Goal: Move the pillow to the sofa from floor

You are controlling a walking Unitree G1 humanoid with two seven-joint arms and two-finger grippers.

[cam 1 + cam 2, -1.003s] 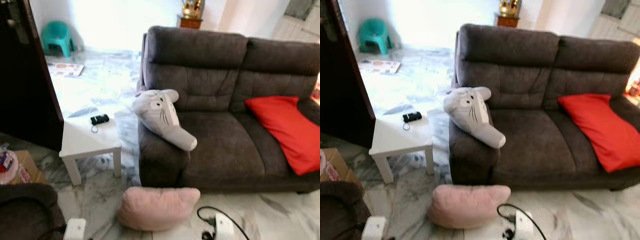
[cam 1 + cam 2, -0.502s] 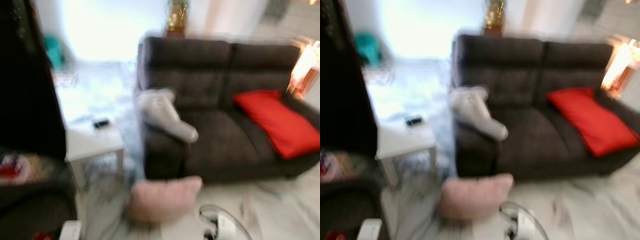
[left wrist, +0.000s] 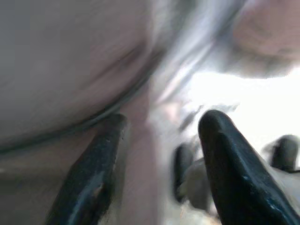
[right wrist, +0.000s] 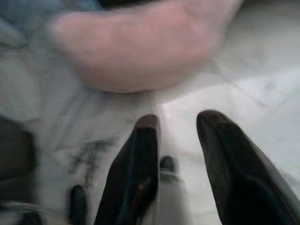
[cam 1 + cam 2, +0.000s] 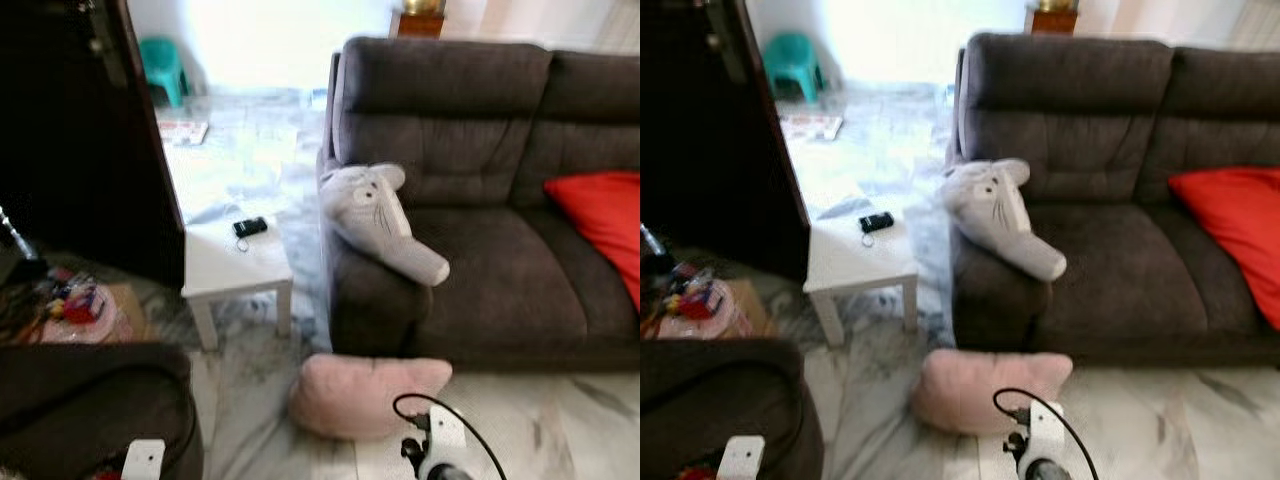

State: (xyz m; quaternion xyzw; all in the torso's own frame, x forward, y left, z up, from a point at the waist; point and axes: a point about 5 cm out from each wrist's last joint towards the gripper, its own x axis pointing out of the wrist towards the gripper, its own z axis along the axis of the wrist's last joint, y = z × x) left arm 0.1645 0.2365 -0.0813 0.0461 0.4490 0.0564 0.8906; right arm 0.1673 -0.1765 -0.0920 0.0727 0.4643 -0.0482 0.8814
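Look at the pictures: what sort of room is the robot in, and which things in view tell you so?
Most likely a home living room. A dark grey sofa carries a red cushion and a whiskered animal plush, a small white side table stands beside it, and a pink pillow lies on the marble floor.

Both eye views look forward and down from the robot's head onto the same room: the dark sofa ahead, the white side table to its left and the pink pillow on the marble floor near the lower edge. The right eye view sets everything slightly further left. The right wrist view looks along the right gripper from close above the floor, sharing the pillow. The left wrist view looks past the left gripper, blurred, at a grey surface close by.
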